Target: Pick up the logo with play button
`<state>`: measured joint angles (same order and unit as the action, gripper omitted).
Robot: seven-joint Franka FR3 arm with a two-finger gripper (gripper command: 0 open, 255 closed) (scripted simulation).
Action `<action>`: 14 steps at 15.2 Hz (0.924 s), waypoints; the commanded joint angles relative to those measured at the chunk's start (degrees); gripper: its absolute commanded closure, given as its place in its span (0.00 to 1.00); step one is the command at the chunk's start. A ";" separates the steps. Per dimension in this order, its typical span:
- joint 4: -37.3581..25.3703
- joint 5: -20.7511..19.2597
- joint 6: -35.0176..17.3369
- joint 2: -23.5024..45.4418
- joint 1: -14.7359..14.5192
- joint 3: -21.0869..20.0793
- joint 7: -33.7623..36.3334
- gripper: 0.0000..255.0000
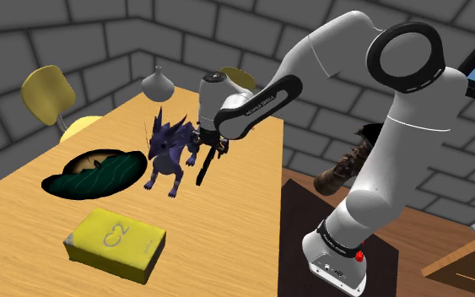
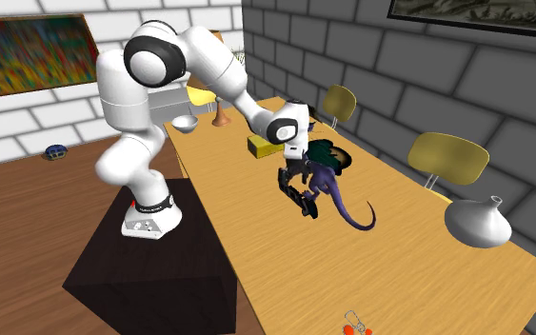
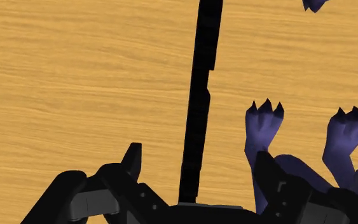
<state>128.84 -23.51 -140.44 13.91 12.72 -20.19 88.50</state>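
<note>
Presently, gripper (image 3: pixel 198 158) fingers apart, astride thin black logo (image 3: pixel 199 95), not touching it. Risks, I'd judge: finger clips purple dragon (image 3: pixel 263 127) paw just beside; edge-on logo tips on closing.

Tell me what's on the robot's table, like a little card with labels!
Table: light wooden tabletop
Gripper: black two-finger gripper, open
Between fingers: thin black flat piece, untouched
Beside it: purple dragon toy
Also: yellow box, dark green leaf-shaped dish, grey vase
</note>
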 commanded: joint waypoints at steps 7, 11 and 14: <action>-0.46 -3.87 -4.52 6.41 -1.19 2.69 3.92 0.00; 1.29 -4.80 -5.55 6.18 -2.33 2.47 6.35 1.00; 1.61 -5.41 -6.26 6.64 -2.46 2.79 6.83 1.00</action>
<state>130.03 -28.79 -146.80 19.09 10.42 -17.50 95.06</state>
